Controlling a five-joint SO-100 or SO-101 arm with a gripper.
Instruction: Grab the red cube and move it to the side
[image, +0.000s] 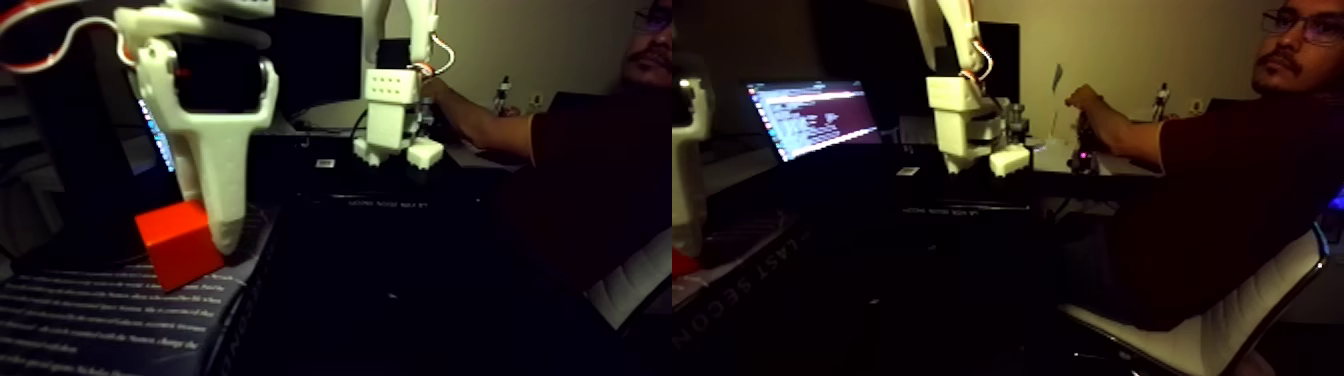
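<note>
Fixed view footage is dim: nearest, the red cube (178, 242) is seen resting on a printed black surface (90, 320), with one white finger of the pincer (215, 225) touching its right face. Whether the pincer is closed cannot be told. The cube is judged light, rigid and smooth, best gripped across opposite flat faces. Farther back, a person (1230, 190) is seated beside a laptop (812, 118).
</note>
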